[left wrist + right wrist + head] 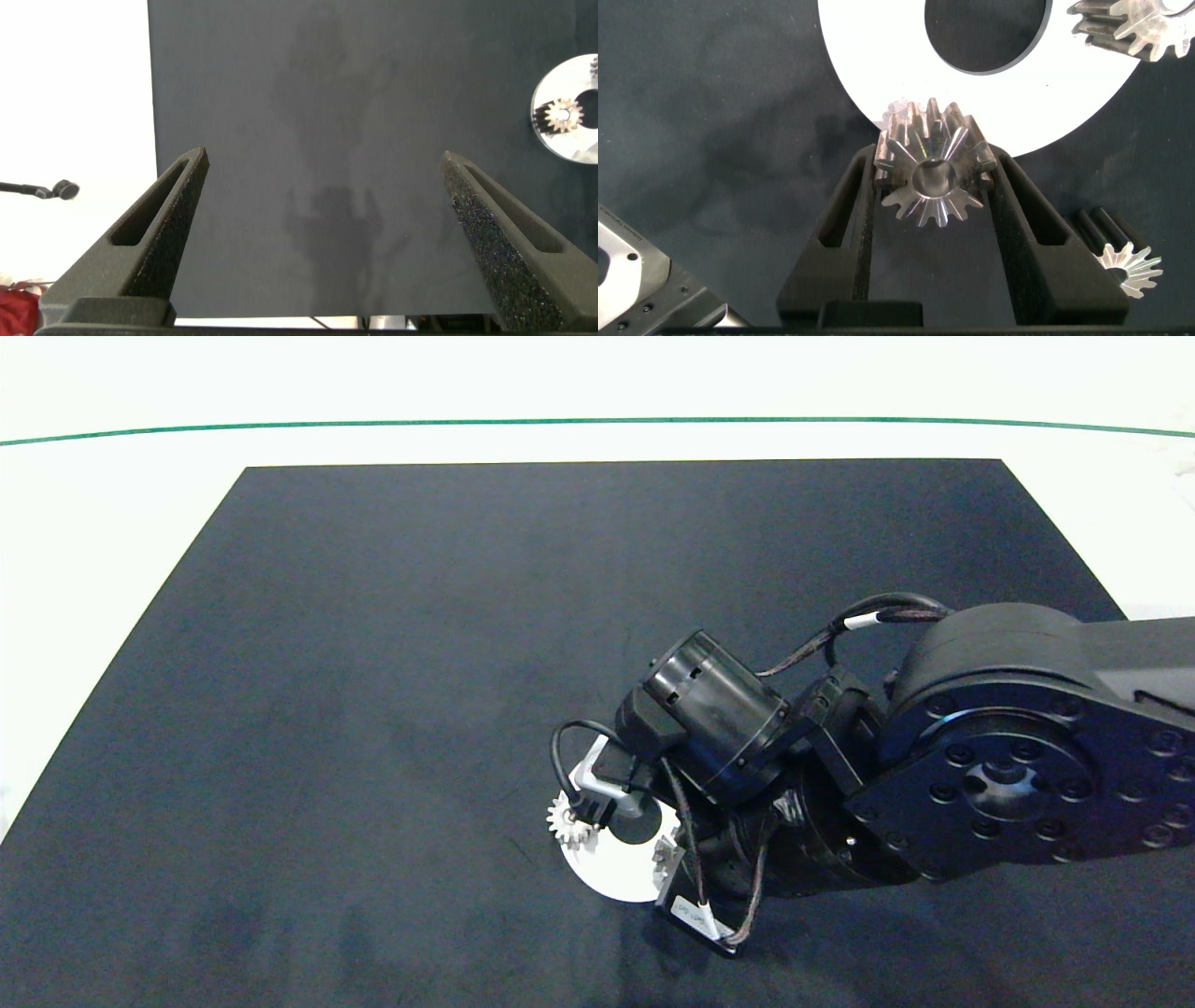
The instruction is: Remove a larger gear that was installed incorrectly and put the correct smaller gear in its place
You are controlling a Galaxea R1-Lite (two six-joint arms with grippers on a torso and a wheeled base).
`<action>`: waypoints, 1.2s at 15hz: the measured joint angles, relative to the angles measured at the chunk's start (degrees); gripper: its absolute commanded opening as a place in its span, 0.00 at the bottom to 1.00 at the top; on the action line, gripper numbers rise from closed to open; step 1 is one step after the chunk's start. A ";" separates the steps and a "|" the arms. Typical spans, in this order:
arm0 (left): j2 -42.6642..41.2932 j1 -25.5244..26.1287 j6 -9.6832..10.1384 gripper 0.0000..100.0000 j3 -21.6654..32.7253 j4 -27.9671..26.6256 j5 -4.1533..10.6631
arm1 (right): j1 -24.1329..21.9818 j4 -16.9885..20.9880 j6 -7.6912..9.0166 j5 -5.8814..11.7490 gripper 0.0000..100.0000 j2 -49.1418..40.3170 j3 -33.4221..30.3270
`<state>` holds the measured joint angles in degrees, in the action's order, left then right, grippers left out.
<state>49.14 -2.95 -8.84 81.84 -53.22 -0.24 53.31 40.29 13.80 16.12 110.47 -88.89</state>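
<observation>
Evidently the right claw (932, 191) grips a gear (932, 175), probably the larger, at the disc's (878, 65) rim near the bench's front edge; swap pending. Left claw (322, 201) gapes, idle.

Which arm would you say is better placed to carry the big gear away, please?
Right. The right pincer is shut on the big gear at the white ring; the left pincer hangs open over bare mat.

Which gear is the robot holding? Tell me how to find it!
Find the white ring plate on the black mat. At its edge, the right gripper is shut on the larger gear, which overhangs the mat. It is the only gear squeezed between two fingers; another gear sits free on the plate.
</observation>
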 measured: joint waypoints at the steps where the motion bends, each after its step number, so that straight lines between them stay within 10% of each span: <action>1: -0.02 0.01 0.00 1.00 0.00 0.02 -0.02 | -0.04 0.06 0.00 0.04 0.28 0.11 0.06; 6: -0.13 -0.02 0.02 1.00 0.02 0.00 -0.06 | -0.06 0.06 0.00 0.13 0.28 0.17 0.11; 7: -0.13 -0.02 0.00 1.00 0.02 0.00 -0.06 | -0.06 0.06 0.04 0.15 1.00 0.17 0.20; 13: -0.13 -0.02 0.05 1.00 0.00 0.00 -0.09 | -0.22 0.06 -0.11 -0.05 1.00 0.02 0.28; 18: -0.13 0.21 -0.06 1.00 -0.13 0.02 -0.60 | -0.85 0.04 -4.63 0.85 1.00 -5.45 0.34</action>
<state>49.01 -2.74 -8.90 81.70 -53.20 -0.84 52.46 40.33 9.17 16.97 105.02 -88.55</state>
